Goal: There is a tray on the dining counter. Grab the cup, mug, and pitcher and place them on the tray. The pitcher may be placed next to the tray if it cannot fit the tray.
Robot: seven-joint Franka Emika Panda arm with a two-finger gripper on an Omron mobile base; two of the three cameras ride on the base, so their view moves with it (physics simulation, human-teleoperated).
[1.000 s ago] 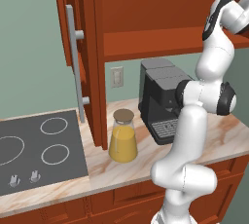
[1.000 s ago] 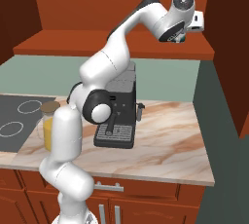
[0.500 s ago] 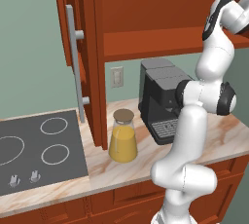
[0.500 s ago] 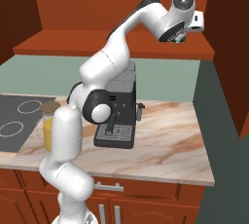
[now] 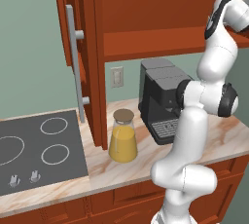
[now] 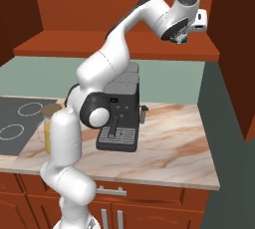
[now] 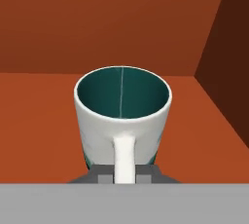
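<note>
The white mug [image 7: 99, 125] with its teal inside is held upright just above the red-brown cabinet shelf [image 7: 39, 121], its loop handle [image 7: 124, 157] turned toward the hand. My gripper [image 7: 125, 173] is shut on that handle, one dark finger on each side. In the right base view the gripper [image 6: 182, 38] is up at shelf height, with a bit of teal mug [image 6: 179, 39] under the hand. The pitcher [image 5: 122, 138] of orange liquid with its brown lid stands on the counter below, partly behind the arm in the right base view [image 6: 46, 123]. Tray, cup and dining counter are out of view.
A black coffee machine [image 5: 163, 99] stands on the marbled counter [image 6: 169, 148] under the shelf. The cabinet door [image 5: 78, 57] hangs open to the left, over the edge of the stovetop [image 5: 34, 147]. The cabinet's side wall [image 7: 228, 62] is close on the mug's right.
</note>
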